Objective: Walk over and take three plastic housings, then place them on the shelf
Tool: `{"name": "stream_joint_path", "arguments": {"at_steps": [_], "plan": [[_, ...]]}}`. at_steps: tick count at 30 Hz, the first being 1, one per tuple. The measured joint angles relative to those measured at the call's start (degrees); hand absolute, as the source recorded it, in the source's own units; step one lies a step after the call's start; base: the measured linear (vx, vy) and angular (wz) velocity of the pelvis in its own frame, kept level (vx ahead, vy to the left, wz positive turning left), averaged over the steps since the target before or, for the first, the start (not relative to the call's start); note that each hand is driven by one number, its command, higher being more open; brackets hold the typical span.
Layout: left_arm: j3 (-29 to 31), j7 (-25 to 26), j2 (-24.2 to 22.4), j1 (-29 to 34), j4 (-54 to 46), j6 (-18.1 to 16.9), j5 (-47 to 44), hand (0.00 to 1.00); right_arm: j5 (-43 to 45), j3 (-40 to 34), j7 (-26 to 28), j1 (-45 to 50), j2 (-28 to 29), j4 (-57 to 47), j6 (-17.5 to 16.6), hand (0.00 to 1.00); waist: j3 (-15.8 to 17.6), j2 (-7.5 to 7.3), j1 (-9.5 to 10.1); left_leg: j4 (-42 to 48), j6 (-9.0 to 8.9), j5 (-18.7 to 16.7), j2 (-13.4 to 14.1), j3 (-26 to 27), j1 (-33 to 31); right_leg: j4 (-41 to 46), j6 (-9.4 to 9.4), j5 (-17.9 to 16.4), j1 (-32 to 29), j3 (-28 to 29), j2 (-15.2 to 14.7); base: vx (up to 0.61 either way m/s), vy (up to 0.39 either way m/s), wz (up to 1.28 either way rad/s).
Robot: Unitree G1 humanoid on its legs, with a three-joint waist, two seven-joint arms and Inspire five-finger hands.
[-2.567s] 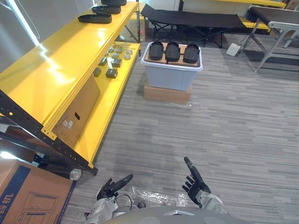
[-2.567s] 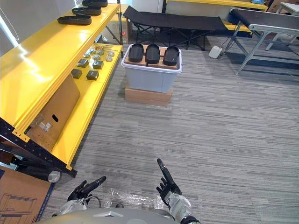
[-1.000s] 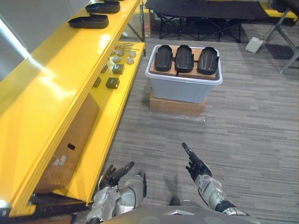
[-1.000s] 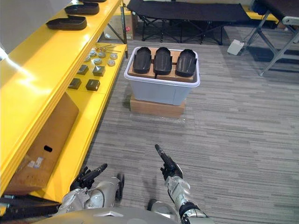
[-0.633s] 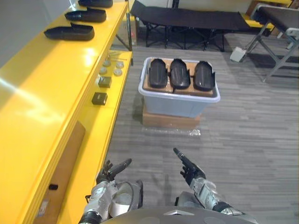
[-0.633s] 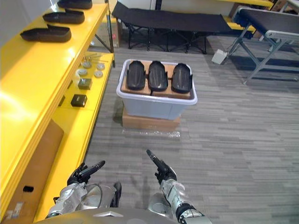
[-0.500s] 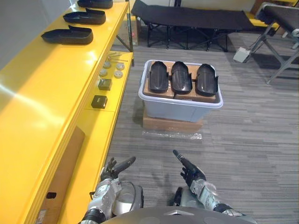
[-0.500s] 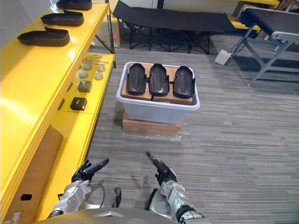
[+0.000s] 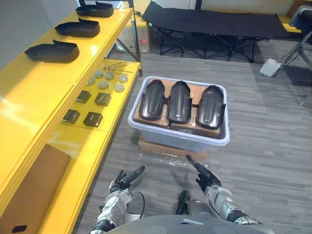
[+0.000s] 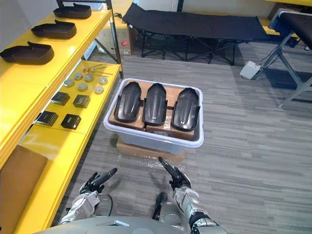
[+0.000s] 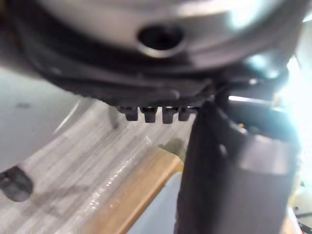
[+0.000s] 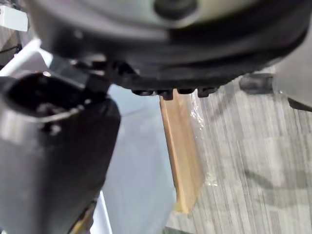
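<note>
Place: we take this for a workshop or factory stockroom.
Racking: a long yellow steel shelf (image 9: 44, 92) runs down our left, with two tiers showing.
Stock: black housings (image 9: 179, 101) lie side by side in a grey bin (image 9: 175, 141) set on a flat carton (image 9: 161, 148); top-shelf housings (image 9: 52, 51) sit in a row.
Parts: small metal blocks (image 9: 92, 119) and discs (image 9: 103, 84) lie loose on the lower tier.
Floor: we see grey striped carpet (image 9: 263, 146).
Extras: a folding cot (image 9: 219, 22) and a metal-legged table (image 10: 292, 22) stand at the far side.
</note>
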Motion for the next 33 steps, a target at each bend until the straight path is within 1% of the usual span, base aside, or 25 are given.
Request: {"name": "stream_joint_path", "arguments": {"at_steps": [1, 2, 3, 4, 5, 6, 7, 9, 10, 13, 14, 15, 16, 18, 19, 20, 21, 22, 25, 26, 28, 29, 31, 32, 33], "plan": [[-0.6, 0.0, -0.5, -0.4, -0.1, -0.1, 0.0, 1.00, -0.2, -1.1, -0.3, 0.3, -0.3, 0.0, -0.3, 1.00, 0.0, -0.13, -0.12, -4.8, 0.12, -0.7, -0.5, 4.7, -0.8, -1.5, 0.18, 0.1, 1.6, -0.5, 0.0, 0.28, -0.085, 0.15], [-0.7, 0.0, -0.9, -0.5, -0.2, -0.1, 0.0, 1.00, -0.5, -1.1, -0.4, 0.3, -0.6, -0.1, -0.5, 1.00, 0.0, -0.09, -0.20, -8.2, 0.15, -0.7, -1.0, 6.5, -1.0, -2.2, 0.34, 0.2, 2.1, -0.6, 0.0, 0.24, -0.008, 0.01], [-0.8, 0.4, -1.7, -0.5, -0.4, -0.1, -0.1, 1.00, -1.4, -1.1, -1.2, 0.2, -1.1, -0.4, -0.8, 1.00, -0.2, 0.47, -0.26, -15.2, 0.75, -0.2, -2.1, 8.5, -1.6, -3.1, 0.62, 0.3, 2.8, -0.4, -0.1, 0.20, 0.059, -0.12], [-0.8, 1.3, -2.2, -0.7, -0.5, 0.0, -0.2, 1.00, -2.2, -1.2, -2.2, 0.3, -1.8, -0.9, -0.8, 1.00, -0.5, 0.99, -0.33, -21.6, 1.84, 3.0, -2.7, 9.4, -1.7, -3.1, 1.44, -0.1, 2.7, 0.0, -0.1, 0.19, 0.085, -0.17], [-0.8, 1.7, -2.2, -0.7, -0.4, 0.0, -0.2, 1.00, -2.2, -1.2, -2.5, 0.4, -2.1, -1.2, -0.8, 1.00, -0.7, 1.43, -0.34, -24.4, 2.19, 6.7, -2.7, 9.6, -1.7, -2.8, 1.89, -0.3, 2.6, 0.3, 0.0, 0.23, 0.142, -0.28], [-0.4, 2.8, -1.5, -0.8, -0.4, 0.0, -0.3, 1.00, -2.2, -1.1, -2.7, 0.7, -1.6, -1.7, -0.6, 1.00, -1.0, 0.62, -0.21, -25.9, 2.61, 7.1, -3.8, 11.1, -0.3, -3.0, 2.93, -0.1, 2.7, 1.3, -0.9, 0.21, 0.125, -0.23], [0.2, 4.2, -0.4, -0.9, -0.4, 0.0, -0.3, 1.00, -2.2, -1.1, -2.4, 1.1, -1.2, -2.5, -0.3, 1.00, -1.4, -0.65, -0.34, -28.2, 3.07, 7.7, -5.1, 11.6, 0.1, -4.5, 3.64, 0.4, 2.6, 1.3, -1.8, 0.22, 0.123, -0.17], [0.7, 6.6, 1.1, -1.1, -0.3, 0.4, -0.5, 1.00, -2.2, -1.2, -1.9, 2.3, -1.1, -3.0, 0.1, 1.00, -1.3, -1.79, -0.63, -30.9, 3.52, 8.5, -6.6, 12.0, 1.0, -5.5, 4.33, 0.8, 2.7, 1.0, -2.9, 0.18, 0.084, 0.07], [1.5, 8.1, 1.8, -1.1, -0.2, 1.3, -0.1, 1.00, -2.2, -1.7, -1.3, 3.3, -1.1, -3.5, 0.3, 1.00, -1.2, -2.00, -0.67, -32.3, 3.70, 8.7, -7.4, 12.0, 2.0, -5.8, 4.53, 0.8, 3.4, 0.7, -3.4, 0.19, 0.082, 0.12], [3.4, 9.2, 2.7, -0.7, 1.9, 1.9, 1.7, 1.00, -2.2, -2.0, 1.2, 5.9, -0.8, -4.6, 0.3, 1.00, -1.2, -2.35, -1.51, -34.4, 3.79, 8.9, -8.1, 12.0, 4.0, -5.8, 5.14, 0.5, 4.7, 0.1, -4.0, 0.11, 0.036, 0.07], [4.0, 9.5, 3.3, -0.3, 2.7, 2.6, 4.5, 1.00, -2.2, -1.9, 2.7, 7.0, -0.4, -4.8, 0.1, 1.00, -1.2, -2.68, -2.01, -35.4, 3.70, 9.1, -8.2, 12.1, 4.7, -5.6, 5.16, 0.5, 4.7, 0.1, -4.0, 0.07, -0.001, -0.02], [4.5, 10.3, 3.8, -0.1, 3.8, 3.5, 7.1, 1.00, -2.5, -1.5, 3.9, 8.3, 0.3, -5.5, 0.1, 1.00, -1.0, -3.24, -2.13, -36.7, 3.55, 9.6, -8.3, 12.2, 5.3, -5.4, 5.19, 0.5, 4.6, 0.2, -4.0, 0.05, -0.007, -0.04], [4.5, 10.8, 4.0, 0.3, 4.3, 4.2, 7.7, 1.00, -3.1, -1.2, 4.5, 9.0, 0.5, -6.1, 0.1, 1.00, -0.9, -3.58, -2.22, -37.2, 3.50, 9.8, -8.4, 12.2, 5.4, -5.3, 5.22, 0.5, 4.5, 0.2, -4.0, 0.00, 0.000, 0.00], [5.1, 11.3, 4.2, 0.7, 6.2, 6.8, 10.1, 1.00, -4.5, 0.2, 7.0, 10.9, 0.8, -8.8, 0.2, 1.00, -0.6, -5.08, -3.30, -38.2, 3.68, 10.6, -8.7, 11.6, 5.1, -4.6, 5.53, 0.3, 3.8, 0.0, -4.2, -0.01, -0.002, 0.11], [5.3, 11.3, 4.3, 0.9, 7.0, 7.4, 10.6, 1.00, -4.5, 0.6, 7.5, 11.2, 0.8, -9.3, 0.2, 1.00, -0.7, -5.48, -3.53, -38.2, 3.72, 10.7, -8.9, 11.4, 5.0, -4.6, 5.67, 0.1, 3.8, 0.0, -4.3, -0.03, 0.012, 0.14], [7.7, 11.1, 4.4, 1.0, 8.1, 8.1, 11.3, 1.00, -4.5, 1.2, 8.2, 12.3, 0.8, -10.3, 0.2, 1.00, -0.9, -6.10, -3.42, -38.2, 3.76, 10.7, -9.1, 11.1, 4.9, -4.6, 5.74, -0.1, 3.8, -0.1, -4.5, -0.04, 0.015, 0.09], [9.1, 11.4, 4.7, 1.2, 8.4, 8.0, 11.6, 1.00, -4.6, 1.5, 9.1, 12.9, 0.6, -11.0, 0.2, 1.00, -0.9, -6.42, -3.39, -38.3, 3.81, 10.8, -9.2, 11.1, 4.9, -4.6, 5.71, -0.3, 3.8, 0.0, -4.6, -0.06, 0.018, 0.07], [10.6, 11.9, 5.3, 1.7, 9.0, 8.0, 11.9, 1.00, -5.7, 2.3, 10.0, 13.6, 0.4, -12.0, 0.5, 1.00, -1.2, -7.06, -3.35, -38.9, 3.88, 11.2, -9.8, 10.9, 5.1, -4.4, 5.69, -1.3, 3.7, 0.1, -5.1, -0.07, 0.010, 0.09], [14.5, 12.5, 5.4, 2.8, 11.7, 8.0, 13.7, 1.00, -6.9, 5.0, 12.0, 15.5, -1.5, -15.9, 1.1, 1.00, -1.4, -7.29, -3.53, -43.1, 4.31, 13.7, -11.0, 10.0, 6.2, -2.3, 6.03, -2.9, 2.5, -0.2, -6.0, -0.08, 0.008, 0.16], [15.1, 12.5, 5.2, 3.4, 11.7, 7.9, 13.7, 1.00, -7.6, 5.8, 12.5, 15.7, -2.0, -16.5, 1.2, 1.00, -1.5, -7.33, -3.53, -44.4, 4.27, 14.4, -11.1, 9.9, 6.5, -2.0, 6.00, -3.1, 2.2, -0.2, -6.1, -0.05, 0.007, 0.10], [16.6, 12.4, 4.9, 5.5, 13.0, 7.2, 13.3, 1.00, -9.4, 10.0, 13.9, 17.1, -4.4, -20.6, 1.5, 1.00, -1.8, -7.62, -3.51, -49.0, 4.51, 17.1, -12.0, 9.4, 7.5, -1.5, 6.03, -3.6, 1.1, -0.2, -6.2, -0.03, 0.016, 0.14], [16.8, 12.3, 4.7, 6.0, 13.2, 6.4, 12.9, 1.00, -9.4, 11.4, 14.0, 17.6, -5.0, -22.0, 1.7, 1.00, -1.8, -7.68, -3.52, -49.7, 4.38, 17.5, -12.0, 9.3, 7.5, -1.5, 6.05, -3.6, 1.0, -0.2, -6.2, -0.02, 0.016, 0.21], [16.9, 10.8, 4.1, 7.9, 12.3, 1.9, 7.6, 1.00, -9.3, 15.2, 14.1, 21.3, -7.9, -30.2, 2.9, 1.00, -2.0, -8.09, -3.45, -50.0, 4.76, 17.8, -12.3, 8.4, 7.2, -1.6, 6.12, -3.5, 1.1, 0.1, -6.3, 0.01, 0.010, 0.24], [16.3, 10.4, 3.9, 8.7, 11.2, 0.9, 6.4, 1.00, -9.1, 15.6, 14.1, 22.4, -8.6, -32.4, 3.3, 1.00, -2.1, -8.23, -3.46, -50.0, 4.79, 17.8, -12.4, 8.3, 7.2, -1.6, 6.16, -3.5, 1.3, 0.2, -6.4, 0.03, 0.014, 0.17], [14.9, 9.6, 3.7, 10.8, 7.0, -1.5, 4.6, 1.00, -8.9, 16.2, 14.0, 24.8, -9.1, -37.2, 4.2, 1.00, -2.3, -8.50, -3.38, -50.0, 4.82, 17.8, -12.5, 8.2, 7.1, -1.6, 6.28, -3.4, 1.4, 0.2, -6.4, 0.03, 0.009, 0.10]]}}
